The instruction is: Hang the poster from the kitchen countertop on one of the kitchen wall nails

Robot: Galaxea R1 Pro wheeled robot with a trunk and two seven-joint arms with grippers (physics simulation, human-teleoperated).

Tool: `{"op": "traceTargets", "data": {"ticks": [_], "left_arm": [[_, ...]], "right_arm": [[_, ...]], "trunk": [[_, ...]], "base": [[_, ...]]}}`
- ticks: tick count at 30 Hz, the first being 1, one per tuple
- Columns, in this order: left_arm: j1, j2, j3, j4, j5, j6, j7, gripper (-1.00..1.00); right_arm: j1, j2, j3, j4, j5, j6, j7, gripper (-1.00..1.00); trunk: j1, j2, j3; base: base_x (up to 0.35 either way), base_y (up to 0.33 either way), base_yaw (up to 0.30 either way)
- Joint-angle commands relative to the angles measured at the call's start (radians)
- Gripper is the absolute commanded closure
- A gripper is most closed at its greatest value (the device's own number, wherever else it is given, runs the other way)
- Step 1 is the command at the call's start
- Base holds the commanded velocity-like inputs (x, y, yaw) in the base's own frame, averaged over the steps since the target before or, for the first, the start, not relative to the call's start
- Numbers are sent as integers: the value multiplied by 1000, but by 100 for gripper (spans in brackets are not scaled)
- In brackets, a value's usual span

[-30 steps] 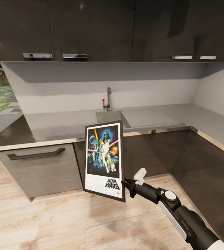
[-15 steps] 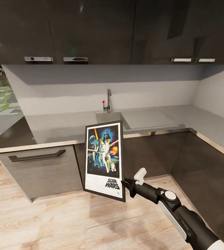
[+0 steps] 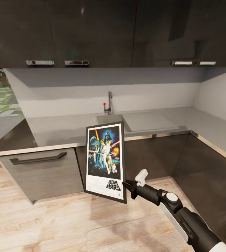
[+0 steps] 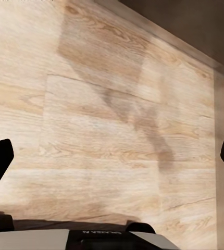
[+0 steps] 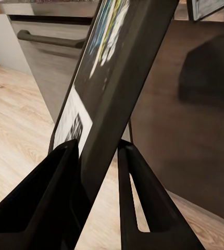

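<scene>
The right gripper (image 3: 128, 186) has the poster (image 3: 105, 161) pinched at its lower right corner, fingers (image 5: 60, 192) clenched on either side of the thin black frame, and it holds the poster upright in the air in front of the cabinets, well clear of the wooden floor (image 3: 56, 224). The poster's face is turned toward the robot, with the colourful figures on dark blue above and the black STAR WARS logo on the white border below; it leans slightly, its top edge overlapping the front edge of the countertop (image 3: 56, 129). From the right wrist view the frame runs edge-on up between the two dark fingers, one pressed against the printed face and one against the back. The grey countertop stretches along the back wall and turns a corner at the right, with a steel sink (image 3: 109, 119) set into it and a tap (image 3: 109, 100) with a small red knob standing behind the basin. A drawer front with a long dark handle (image 3: 37, 159) sits under the countertop at the left, and dark upper cabinets (image 3: 91, 31) hang above. The left gripper (image 4: 112, 156) points down at the bare floorboards, its fingers spread wide apart and released, grasping nothing.
</scene>
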Motion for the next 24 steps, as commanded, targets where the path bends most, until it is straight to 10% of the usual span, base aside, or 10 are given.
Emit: {"op": "traceTargets", "data": {"ticks": [1, 24], "left_arm": [[-1, 0, 2, 0, 6, 11, -4, -100], [-1, 0, 2, 0, 6, 10, -4, -100]], "right_arm": [[-1, -1, 1, -1, -12, 9, 1, 100], [-1, -1, 1, -1, -12, 5, 1, 100]], "trunk": [[-4, 6, 2], [-92, 167, 74]], "base": [[0, 0, 0], [0, 0, 0]]}}
